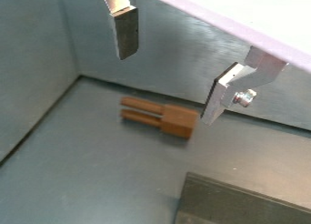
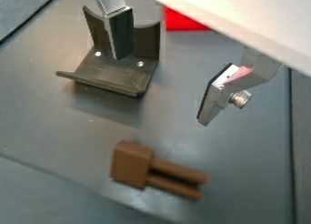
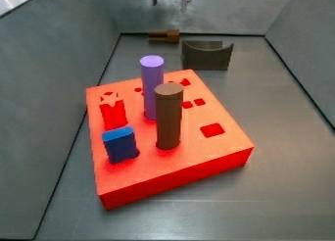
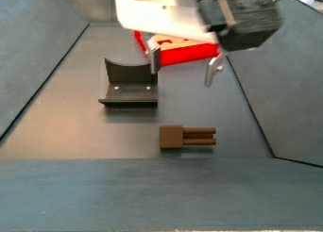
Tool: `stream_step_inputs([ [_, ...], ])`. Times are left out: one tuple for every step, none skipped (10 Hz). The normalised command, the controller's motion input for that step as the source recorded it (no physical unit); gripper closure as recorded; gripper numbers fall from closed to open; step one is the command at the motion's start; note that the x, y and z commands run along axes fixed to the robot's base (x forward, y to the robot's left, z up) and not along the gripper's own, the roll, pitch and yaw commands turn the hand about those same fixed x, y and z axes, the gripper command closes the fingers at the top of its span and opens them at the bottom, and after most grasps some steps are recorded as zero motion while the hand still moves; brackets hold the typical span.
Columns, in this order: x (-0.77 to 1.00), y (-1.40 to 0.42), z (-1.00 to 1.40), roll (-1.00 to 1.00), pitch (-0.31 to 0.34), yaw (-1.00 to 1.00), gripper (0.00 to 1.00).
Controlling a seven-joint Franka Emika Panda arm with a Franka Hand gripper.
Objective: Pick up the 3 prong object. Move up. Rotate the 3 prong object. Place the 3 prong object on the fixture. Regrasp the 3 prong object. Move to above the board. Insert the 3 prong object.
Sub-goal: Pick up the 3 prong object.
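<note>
In a side view the fixture stands at left on the desk; just right of it hangs the pincer, its silver fingers well apart with nothing between them; below, apart from both, the 3 prong object lies flat on the desk, prongs pointing right; the red board sits behind the pincer. The piece looks small, rigid and light, likely plastic, so it should lift easily; I would grip the solid block end across its flat sides, not the stubby prongs, which could let it pivot or slip.
</note>
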Motion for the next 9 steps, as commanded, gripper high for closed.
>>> stream_step_inputs([
  [0.29,0.26,-0.1,0.0,0.124,-0.67,0.0],
  [0.22,0.2,-0.09,0.0,0.091,-0.75,0.0],
  [0.0,0.09,-0.25,0.0,0.091,-0.89,0.0],
  [-0.03,0.0,-0.39,0.0,0.073,-1.0,0.0],
  [-0.04,0.0,-0.4,0.0,0.06,-1.0,0.0],
  [0.0,0.0,-0.4,0.0,0.016,-1.0,0.0],
  [0.0,0.0,-0.4,0.0,0.017,-1.0,0.0],
  [0.0,0.0,-0.4,0.0,0.019,-1.0,0.0],
  [0.0,0.0,-0.39,0.0,0.017,-1.0,0.0],
])
